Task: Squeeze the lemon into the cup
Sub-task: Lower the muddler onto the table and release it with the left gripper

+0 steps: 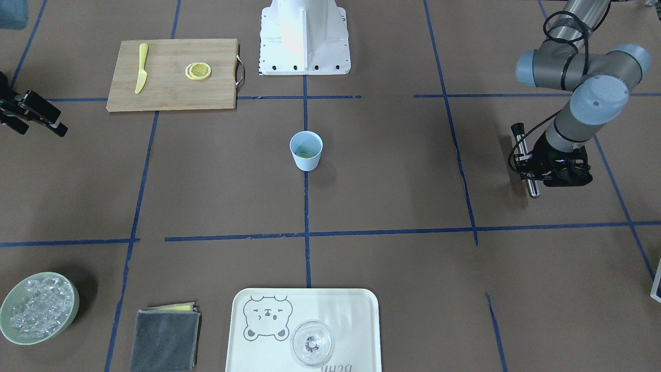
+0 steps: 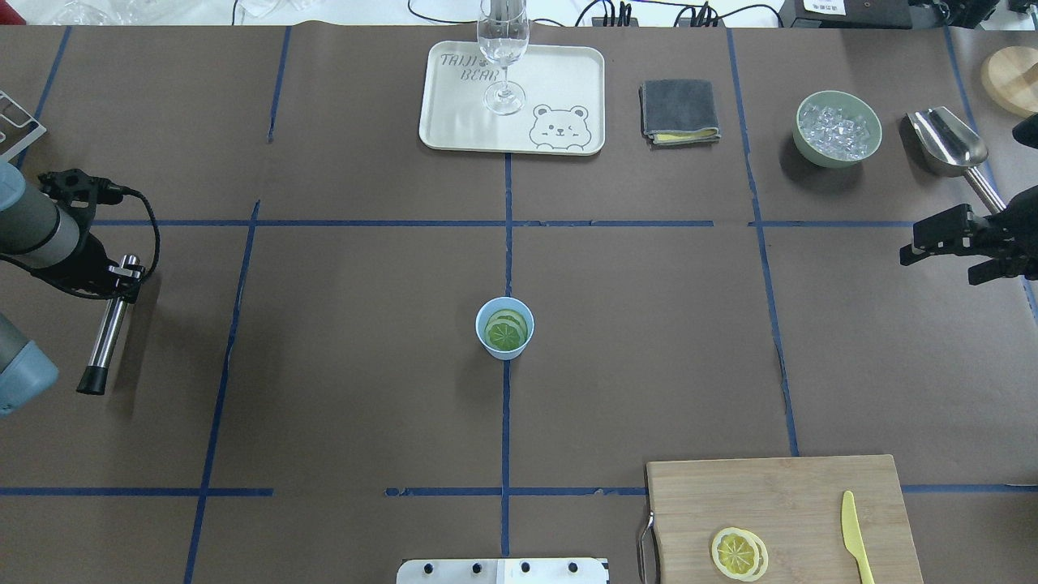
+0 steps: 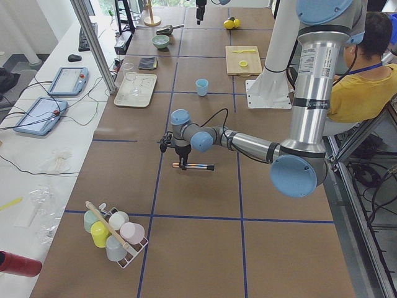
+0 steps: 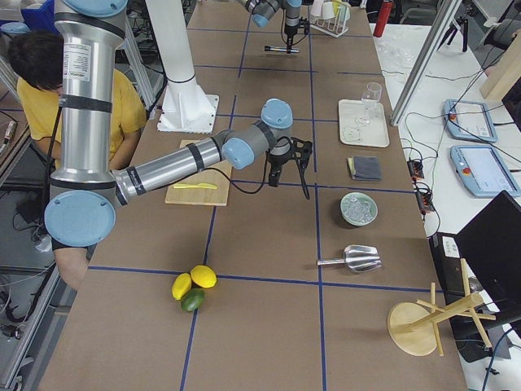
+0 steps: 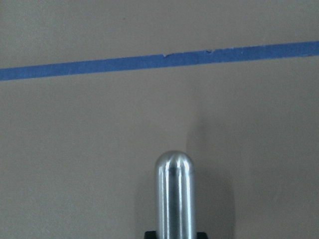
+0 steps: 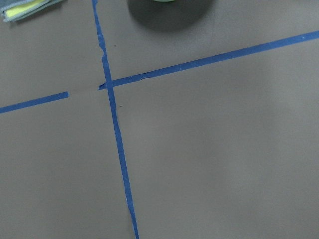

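Note:
The light-blue cup (image 2: 504,328) stands upright at the table's centre, on a blue tape line, and also shows in the front-facing view (image 1: 305,150). Greenish round slices lie inside it. Two overlapping yellow lemon slices (image 2: 739,553) lie on the wooden cutting board (image 2: 778,495), also seen from the front (image 1: 198,71). My left gripper (image 2: 122,272) is far left of the cup, shut on a metal rod (image 2: 105,332) held low over the table. My right gripper (image 2: 932,243) is open and empty at the right edge, far from the board and the cup.
A yellow plastic knife (image 2: 853,535) lies on the board beside the lemon. At the far side are a cream tray (image 2: 454,122) with a clear glass (image 2: 503,57), a grey cloth (image 2: 679,111), a green bowl of ice (image 2: 837,130) and a metal scoop (image 2: 949,142).

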You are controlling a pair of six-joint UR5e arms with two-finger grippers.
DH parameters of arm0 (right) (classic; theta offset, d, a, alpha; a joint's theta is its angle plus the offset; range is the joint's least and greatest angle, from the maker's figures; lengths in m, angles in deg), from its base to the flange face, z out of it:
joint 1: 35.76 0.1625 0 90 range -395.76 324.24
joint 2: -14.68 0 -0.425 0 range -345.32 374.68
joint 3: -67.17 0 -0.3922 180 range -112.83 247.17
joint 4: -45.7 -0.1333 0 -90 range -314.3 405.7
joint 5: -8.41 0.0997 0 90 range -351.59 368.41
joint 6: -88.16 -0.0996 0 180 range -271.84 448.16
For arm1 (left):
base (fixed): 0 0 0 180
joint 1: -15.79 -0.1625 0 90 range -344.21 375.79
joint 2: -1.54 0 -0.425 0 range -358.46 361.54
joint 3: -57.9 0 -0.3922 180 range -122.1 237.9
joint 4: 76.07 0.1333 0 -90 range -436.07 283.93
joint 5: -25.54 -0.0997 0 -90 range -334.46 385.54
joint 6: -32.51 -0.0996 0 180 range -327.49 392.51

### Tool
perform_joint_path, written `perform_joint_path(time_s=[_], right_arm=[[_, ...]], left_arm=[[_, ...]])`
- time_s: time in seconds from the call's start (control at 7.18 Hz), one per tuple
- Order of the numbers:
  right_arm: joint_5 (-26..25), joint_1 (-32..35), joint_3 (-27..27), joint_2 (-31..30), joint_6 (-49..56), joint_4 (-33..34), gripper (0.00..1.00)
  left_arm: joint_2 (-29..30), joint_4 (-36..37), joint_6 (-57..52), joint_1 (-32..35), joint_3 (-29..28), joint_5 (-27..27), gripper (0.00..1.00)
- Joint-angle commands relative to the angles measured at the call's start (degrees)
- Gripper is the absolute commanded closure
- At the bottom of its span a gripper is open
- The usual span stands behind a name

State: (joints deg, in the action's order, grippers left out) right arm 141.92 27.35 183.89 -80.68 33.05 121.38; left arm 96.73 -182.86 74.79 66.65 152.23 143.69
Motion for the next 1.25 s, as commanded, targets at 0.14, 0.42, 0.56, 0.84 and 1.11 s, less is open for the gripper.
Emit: perform_joint_path(time_s=[0.14,0.42,0.56,0.84,1.11], right_arm=[[0.00,0.00,0.00,0.00,0.00,0.00,0.00],[0.00,0.00,0.00,0.00,0.00,0.00,0.00],[0.00,0.00,0.00,0.00,0.00,0.00,0.00],[0.00,0.00,0.08,0.00,0.00,0.00,0.00],[0.17,1.48,0.00,0.26,0.35,0.00,0.00]], left_arm=[[0.00,0.00,-0.44,-0.23,-0.47,-0.02,1.00],[0.00,0.09,0.00,-0.32,-0.38,0.07,0.46],[0.00,0.09,-0.17,-0.24,-0.38,0.07,0.42],[0.00,0.18,-0.44,-0.23,0.32,0.07,0.38],[-0.09,0.44,-0.79,0.03,4.08,0.07,0.37]])
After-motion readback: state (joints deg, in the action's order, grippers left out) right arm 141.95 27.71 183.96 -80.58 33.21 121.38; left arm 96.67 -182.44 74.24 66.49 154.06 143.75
